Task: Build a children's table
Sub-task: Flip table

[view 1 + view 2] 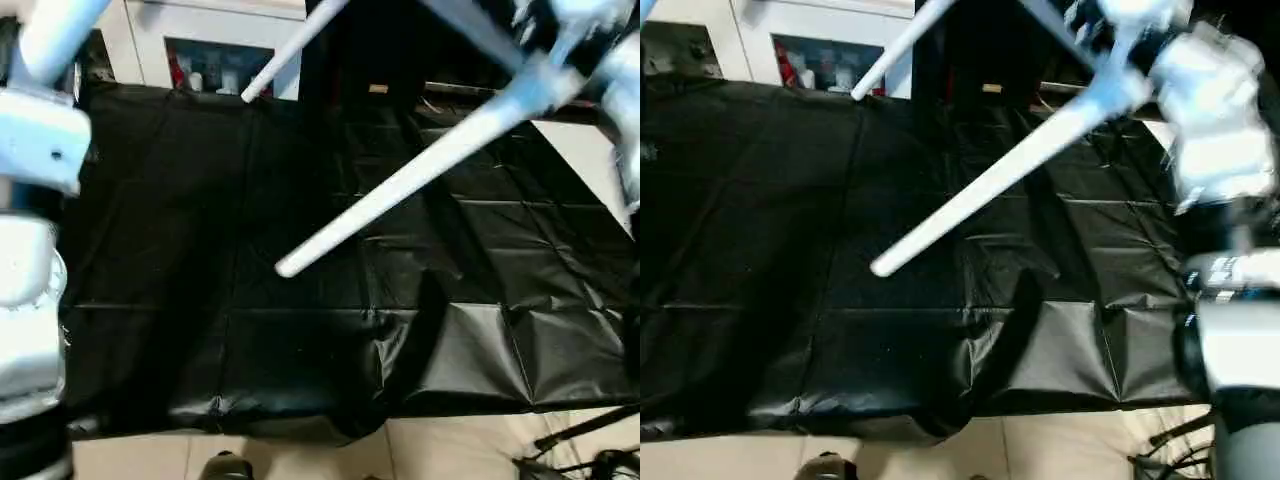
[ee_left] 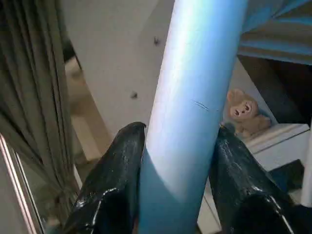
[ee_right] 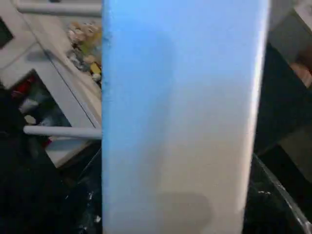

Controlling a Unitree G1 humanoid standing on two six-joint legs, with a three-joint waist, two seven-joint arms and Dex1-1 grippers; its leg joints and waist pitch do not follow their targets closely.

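The robot is lifting the assembled table above the black-covered counter [image 1: 300, 340], its left end effector [image 2: 178, 180] clamping one leg [image 2: 195, 97], its right end effector's grip hidden, so both arms should be moving together.

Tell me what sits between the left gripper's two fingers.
In the left wrist view, a white table leg fills the gap between the two black fingers, its sides against both.

The left gripper [image 2: 178, 170] is clamping its two black fingers [image 2: 114, 180] around a white table leg [image 2: 195, 107]. The silver left forearm [image 1: 30, 250] is rising along the frame's left edge, the right forearm [image 1: 1230, 340] along the right edge.
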